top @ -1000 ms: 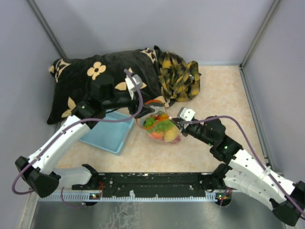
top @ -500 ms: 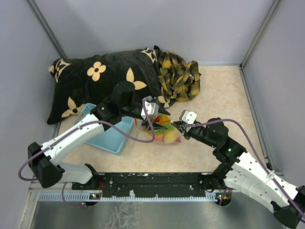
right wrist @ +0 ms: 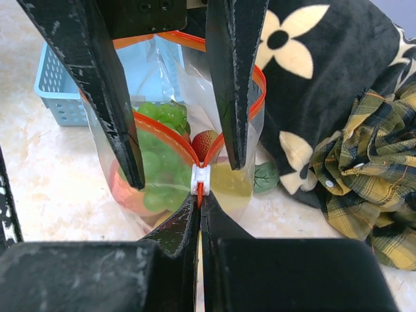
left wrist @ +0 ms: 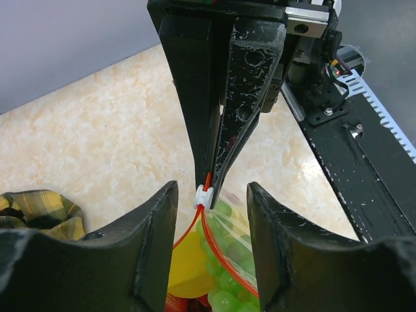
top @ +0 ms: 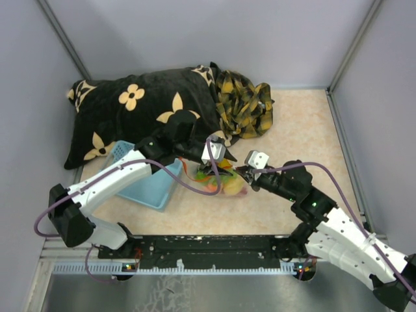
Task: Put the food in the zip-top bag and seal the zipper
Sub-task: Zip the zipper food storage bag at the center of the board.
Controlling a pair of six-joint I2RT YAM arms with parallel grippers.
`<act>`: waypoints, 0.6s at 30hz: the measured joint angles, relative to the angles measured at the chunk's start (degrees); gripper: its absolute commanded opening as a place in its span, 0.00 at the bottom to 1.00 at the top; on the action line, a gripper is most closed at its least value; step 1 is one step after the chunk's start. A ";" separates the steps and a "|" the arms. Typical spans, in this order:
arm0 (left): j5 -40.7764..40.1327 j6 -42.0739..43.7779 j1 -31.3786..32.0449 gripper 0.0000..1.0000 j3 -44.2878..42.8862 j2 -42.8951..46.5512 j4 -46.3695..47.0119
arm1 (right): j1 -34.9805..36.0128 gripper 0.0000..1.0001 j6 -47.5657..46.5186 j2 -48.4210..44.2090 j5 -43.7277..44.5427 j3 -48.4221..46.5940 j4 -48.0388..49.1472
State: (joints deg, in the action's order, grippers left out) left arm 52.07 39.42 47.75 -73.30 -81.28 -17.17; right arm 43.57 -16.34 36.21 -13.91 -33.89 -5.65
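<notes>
The clear zip-top bag (right wrist: 107, 149) stands on the table, its red-orange zipper (right wrist: 159, 127) parted at the mouth. It holds the food: green grapes (right wrist: 156, 170), a strawberry (right wrist: 203, 144) and a yellow piece (left wrist: 187, 265). My right gripper (right wrist: 199, 207) is shut on the zipper's end, just behind the white slider (right wrist: 200, 177). My left gripper (left wrist: 211, 195) is open, one finger on each side of the slider (left wrist: 204, 195), touching nothing. In the top view the left gripper (top: 214, 168) and right gripper (top: 242, 171) meet over the bag (top: 224, 185).
A light-blue basket (top: 146, 185) sits left of the bag. A black flowered pillow (top: 130, 110) and a yellow plaid cloth (top: 244, 101) lie behind. A green leaf (right wrist: 265, 177) lies by the pillow, right of the bag. Grey walls close three sides.
My left arm has swung right and down from the bag's far left edge to straddle the slider, jaws open. The right gripper kept its hold and barely moved.
</notes>
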 measured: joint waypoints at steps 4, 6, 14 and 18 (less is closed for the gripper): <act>-0.39 0.59 0.42 0.43 -0.39 -0.72 -0.68 | 0.00 0.00 0.07 0.31 -0.39 0.00 0.07; -0.66 0.92 0.68 0.40 -0.87 -1.27 -1.38 | 0.00 0.00 0.09 0.33 -0.57 0.00 0.07; -2.14 2.67 1.29 0.29 -2.03 -3.17 -3.78 | 0.00 0.00 0.48 0.33 -0.76 -0.33 0.00; -3.10 3.56 1.31 0.14 -2.19 -3.19 -4.44 | 0.00 0.00 0.59 0.33 -0.76 -0.33 -0.13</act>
State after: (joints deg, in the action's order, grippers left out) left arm 48.97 42.98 49.06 -75.48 -84.47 -21.61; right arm 43.57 -15.75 36.53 -14.68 -34.22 -5.78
